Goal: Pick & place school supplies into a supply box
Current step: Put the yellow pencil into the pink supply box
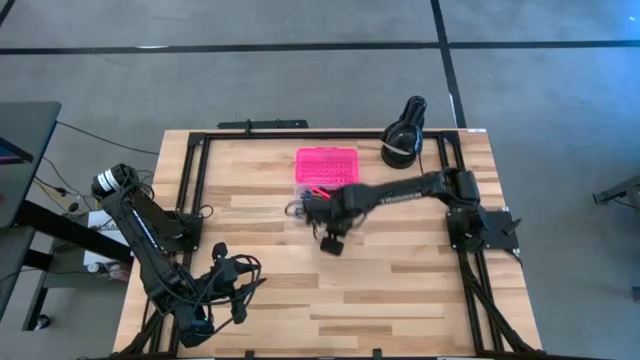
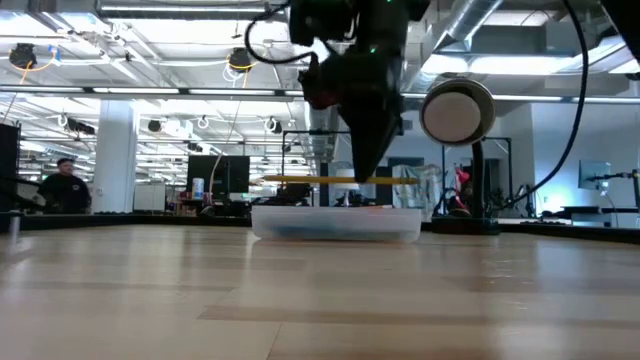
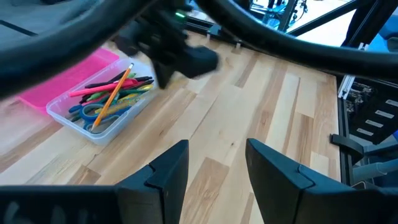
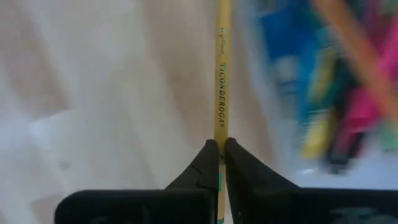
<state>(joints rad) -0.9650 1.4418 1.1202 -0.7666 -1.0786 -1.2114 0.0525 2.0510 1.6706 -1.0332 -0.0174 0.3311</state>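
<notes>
Resting at the near-left corner of the wooden worktop [image 1: 400, 290], the left tool [image 1: 238, 290] waits with its two dark fingers [image 3: 168, 171] spread apart and nothing between them, well away from the work. Further right, toward the middle of the worktop, lies the supply box [image 1: 322, 178]: its pink lid [image 1: 326, 163] is folded back flat on the far side, and the clear base [image 3: 93, 124] holds a jumble of pens and markers [image 3: 115, 93] in pink, green, blue and yellow, with an orange pencil [image 3: 114, 94] lying slantwise across them. Over the near edge of that base hangs the right tool [image 4: 221, 152], its fingers pinched tight on a yellow pencil [image 4: 222, 68] printed with green lettering; in the low view the pencil [image 2: 320, 179] lies level, just above the base. Beyond the box, at the far right of the worktop, stands a black round device [image 1: 404, 135].
</notes>
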